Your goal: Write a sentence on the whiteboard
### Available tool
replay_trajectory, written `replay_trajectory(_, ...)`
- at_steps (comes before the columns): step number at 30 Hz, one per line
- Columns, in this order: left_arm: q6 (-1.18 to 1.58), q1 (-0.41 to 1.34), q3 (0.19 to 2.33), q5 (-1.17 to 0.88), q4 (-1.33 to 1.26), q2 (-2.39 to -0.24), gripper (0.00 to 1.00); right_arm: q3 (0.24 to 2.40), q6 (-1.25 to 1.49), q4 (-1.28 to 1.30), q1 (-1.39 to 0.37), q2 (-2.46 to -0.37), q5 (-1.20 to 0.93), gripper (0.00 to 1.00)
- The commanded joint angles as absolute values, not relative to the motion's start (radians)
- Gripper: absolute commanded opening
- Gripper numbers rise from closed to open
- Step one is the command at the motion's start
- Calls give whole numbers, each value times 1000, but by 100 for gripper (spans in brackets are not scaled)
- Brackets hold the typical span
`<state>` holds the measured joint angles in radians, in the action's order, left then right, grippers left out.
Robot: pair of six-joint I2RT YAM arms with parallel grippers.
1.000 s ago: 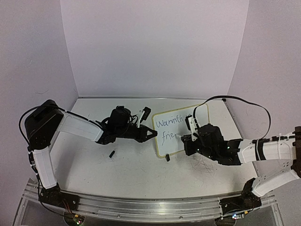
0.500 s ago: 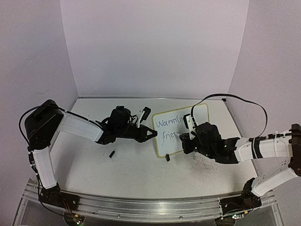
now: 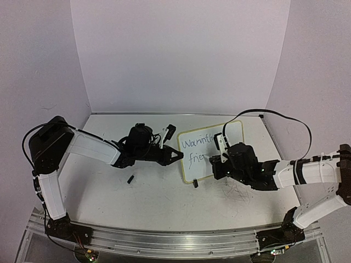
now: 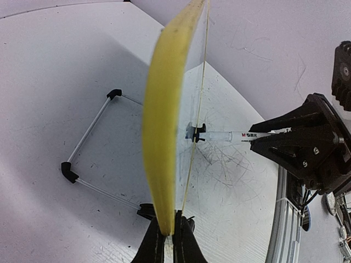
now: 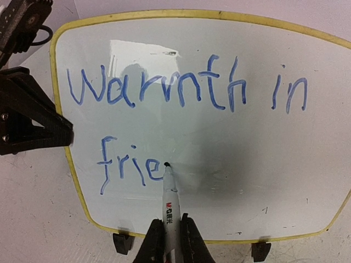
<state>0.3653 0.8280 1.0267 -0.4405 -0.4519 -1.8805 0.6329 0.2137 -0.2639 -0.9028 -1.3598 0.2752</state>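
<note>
Now, on the whiteboard [image 5: 247, 175] clamped by L hand [image 4: 169, 235], the marker [image 5: 170, 200] pinched in R hand [image 5: 168, 235] is set after the sentence's [image 5: 181, 90] "frie"; blank lies at 3 o'clock.

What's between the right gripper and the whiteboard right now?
A white marker, shut in the right gripper, its tip on the whiteboard at the sentence's end; right wrist view shows it.

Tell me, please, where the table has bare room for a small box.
Bare: the near middle of the table, between the small black piece and the front rail; the far strip by the back wall. Crowded: around the whiteboard, where left tool and right tool with marker work.
</note>
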Motion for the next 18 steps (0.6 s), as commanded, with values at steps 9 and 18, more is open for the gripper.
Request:
replay_trajectory(9, 324, 844, 1016, -437, -330, -1892, 0, 621, 242, -234, -897, -1363, 265, 0)
replay_trajectory(18, 324, 844, 1018, -438, -330, -1895, 0, 605, 251, -224, -898, -1358, 259, 0)
